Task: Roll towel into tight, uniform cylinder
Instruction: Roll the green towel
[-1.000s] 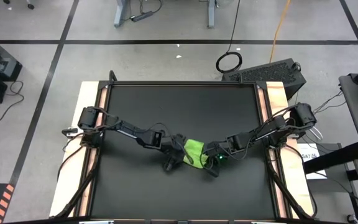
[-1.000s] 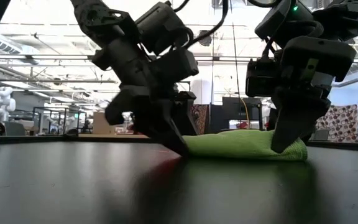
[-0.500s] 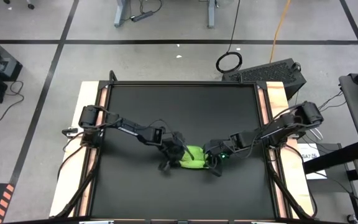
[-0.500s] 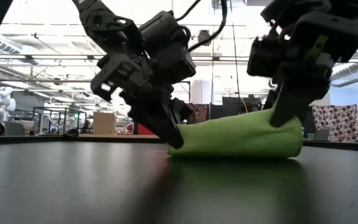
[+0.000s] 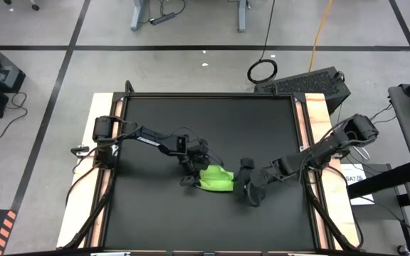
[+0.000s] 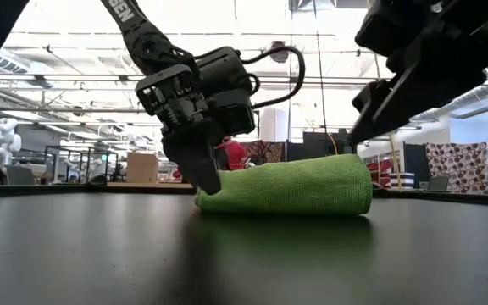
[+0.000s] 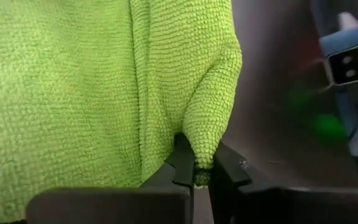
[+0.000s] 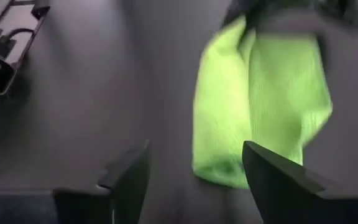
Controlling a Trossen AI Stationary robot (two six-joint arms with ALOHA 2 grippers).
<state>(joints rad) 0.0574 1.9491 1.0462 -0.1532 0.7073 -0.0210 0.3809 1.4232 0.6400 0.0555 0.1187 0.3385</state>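
The left gripper (image 7: 201, 167) is pinching a fold of the rolled towel (image 5: 216, 178). The right gripper (image 8: 194, 168) is hanging beside it, fingers spread apart.

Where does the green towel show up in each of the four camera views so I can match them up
High view: the towel lies mid-table, between both arms.
Low view: the towel is a rolled bundle at centre on the tabletop.
Left wrist view: the towel fills most of the picture, an edge pinched.
Right wrist view: the towel lies ahead of the open fingers, untouched.
Shared landmark: the left gripper, clamped on the towel's end.
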